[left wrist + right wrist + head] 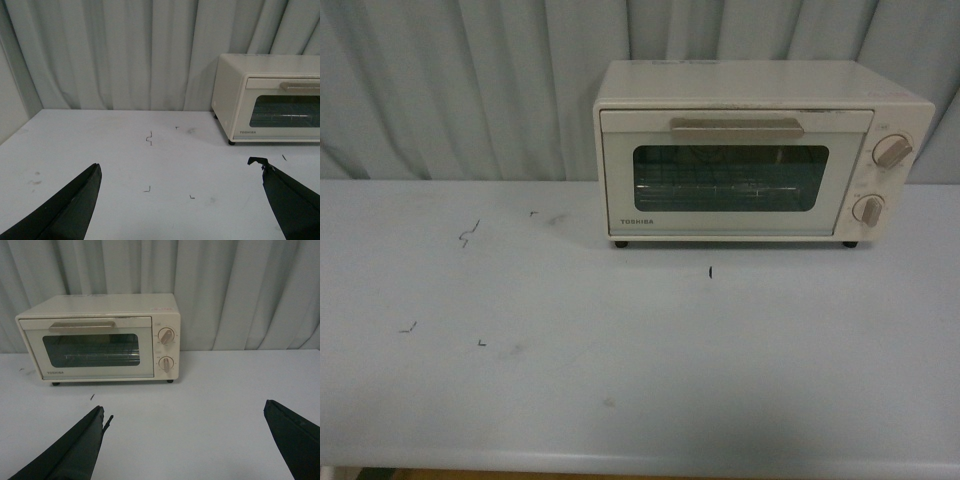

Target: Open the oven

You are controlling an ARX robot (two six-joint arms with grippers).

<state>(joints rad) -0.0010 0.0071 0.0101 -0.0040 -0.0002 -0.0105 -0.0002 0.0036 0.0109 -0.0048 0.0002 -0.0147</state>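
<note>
On the table (pixel 620 350), the oven (pixel 760 150) stands closed.

Pale bluish-white table (pixel 620 390), matte, with a few faint smudges. Cream TOSHIBA toaster oven (pixel 750 150) stands on it at the far right, shut, front facing the robot. Small dark marks (pixel 469 235) are scattered over the left half, with one more just in front of the oven.

Oven (pixel 235 95) right end in frame; knob markings (pixel 159 328) illegible
</note>
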